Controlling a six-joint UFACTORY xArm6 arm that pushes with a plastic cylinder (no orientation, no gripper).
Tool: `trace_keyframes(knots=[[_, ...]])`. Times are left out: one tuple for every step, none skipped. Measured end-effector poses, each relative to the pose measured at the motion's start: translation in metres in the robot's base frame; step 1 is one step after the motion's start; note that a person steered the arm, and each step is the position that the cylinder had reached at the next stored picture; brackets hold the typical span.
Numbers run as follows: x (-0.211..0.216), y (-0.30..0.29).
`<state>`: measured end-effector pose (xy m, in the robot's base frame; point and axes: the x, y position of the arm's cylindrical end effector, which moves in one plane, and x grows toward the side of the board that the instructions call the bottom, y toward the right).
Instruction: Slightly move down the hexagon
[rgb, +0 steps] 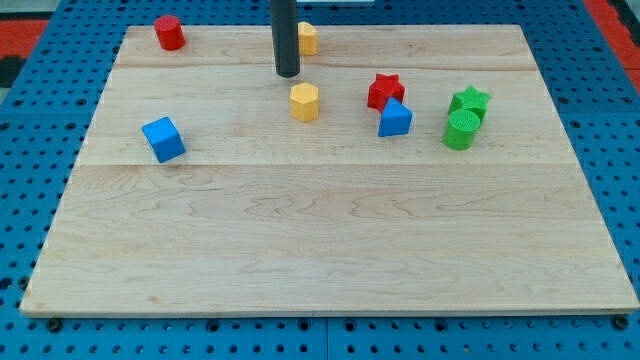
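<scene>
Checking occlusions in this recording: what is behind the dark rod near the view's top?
A yellow block sits behind the rod, showing on its right; the rod covers its left part, so its shape is unclear. My tip rests just above-left of the yellow hexagon, apart from it.

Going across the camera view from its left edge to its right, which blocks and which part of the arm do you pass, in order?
Blue cube → red cylinder → my tip → yellow hexagon → red star → blue block → the two green blocks. The yellow block behind the rod overlaps in order, so I leave it out.
</scene>
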<state>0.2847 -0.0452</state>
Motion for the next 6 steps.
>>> trace_keyframes(knots=[[0.001,0.000],[0.019,0.000],[0.036,0.021],[0.035,0.067],[0.038,0.095],[0.064,0.111]])
